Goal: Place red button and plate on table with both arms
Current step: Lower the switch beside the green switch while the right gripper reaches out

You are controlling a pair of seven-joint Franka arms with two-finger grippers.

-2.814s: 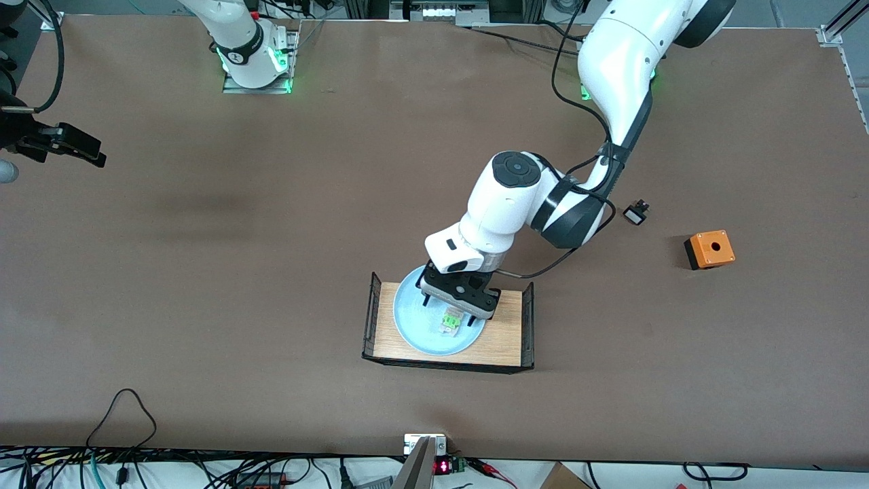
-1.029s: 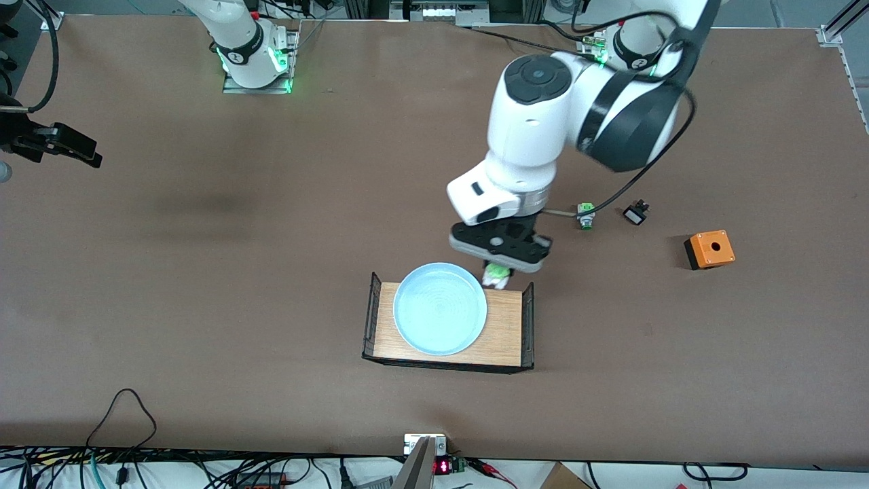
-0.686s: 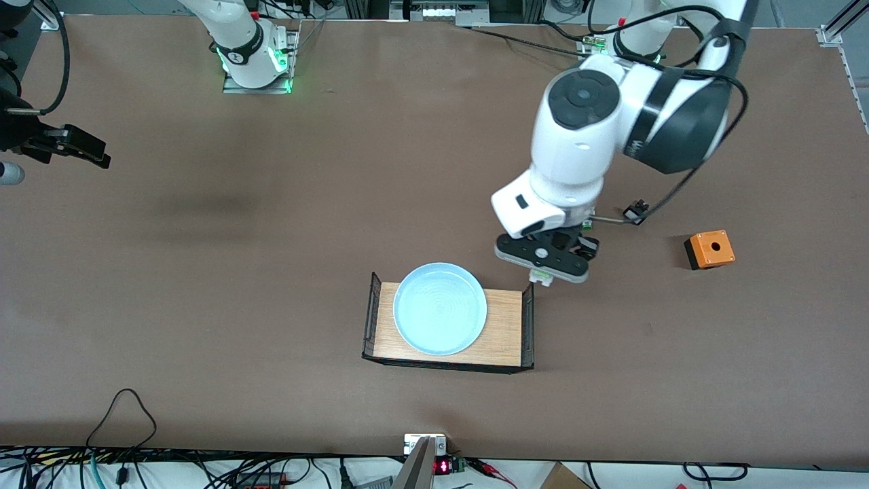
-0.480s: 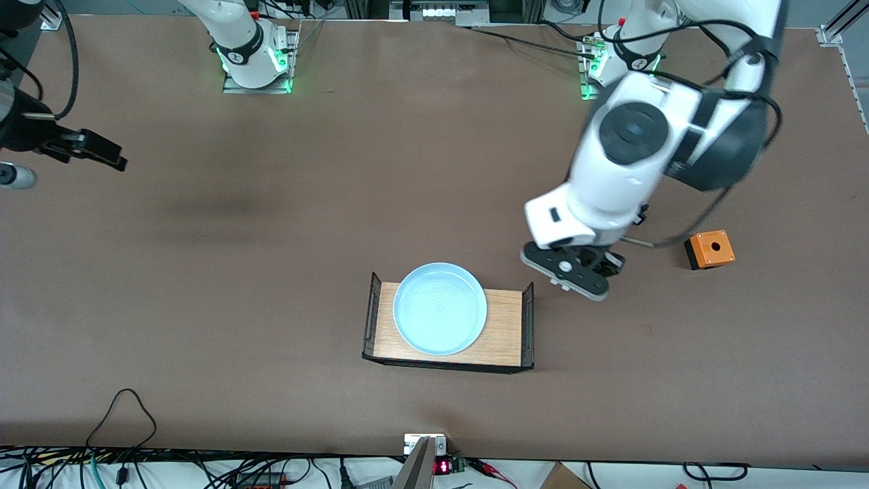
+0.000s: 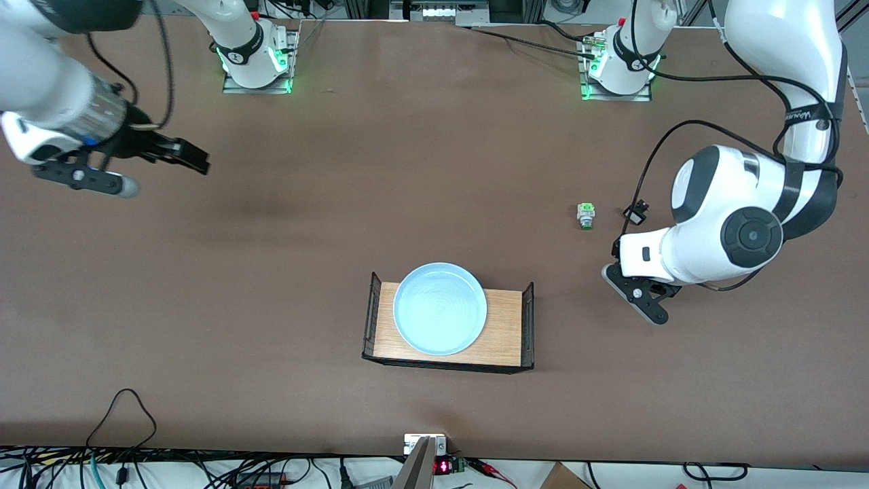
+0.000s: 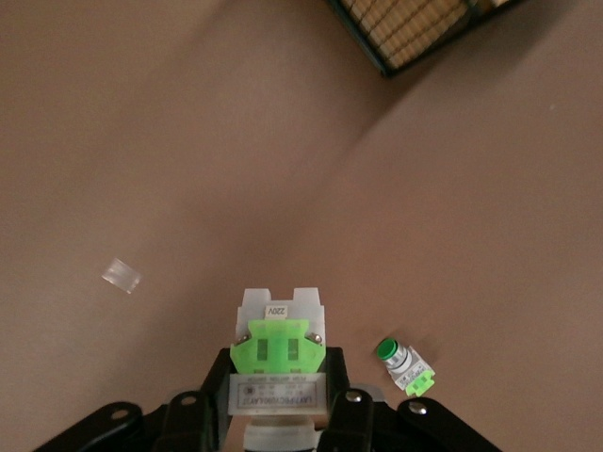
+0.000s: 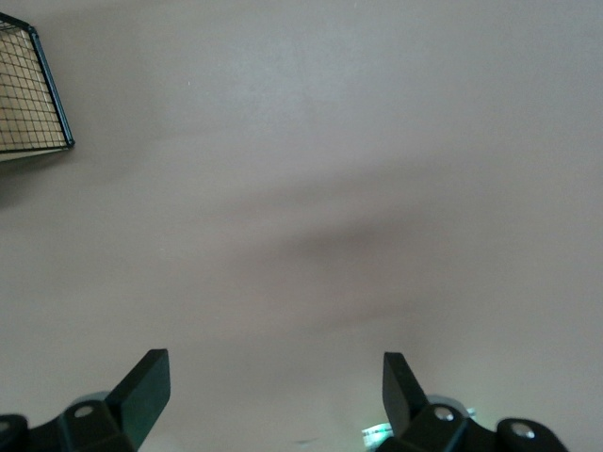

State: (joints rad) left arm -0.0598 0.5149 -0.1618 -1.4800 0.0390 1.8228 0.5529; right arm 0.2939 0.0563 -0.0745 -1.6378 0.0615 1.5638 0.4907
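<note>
On the brown surface (image 5: 421, 170), the plate (image 5: 440, 309) is left in its tray (image 5: 506, 329) (emptied of the button). The red button (image 6: 279, 353), its cap apparently hidden, has been carried off by the left gripper (image 5: 641, 302), jaws closed on it, toward the left arm's end. The right gripper (image 5: 146, 166), jaws open, has advanced.

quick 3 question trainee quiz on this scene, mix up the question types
1. True or false: the plate rests on the bare table.
2. The left gripper is shut on: A) green-capped button B) red button C) nothing
3. Fill in: the right gripper hangs ____ over the table's right-arm end.

Key: 1 false, it sits in the wire-ended tray. 2 B. 3 open.
</note>
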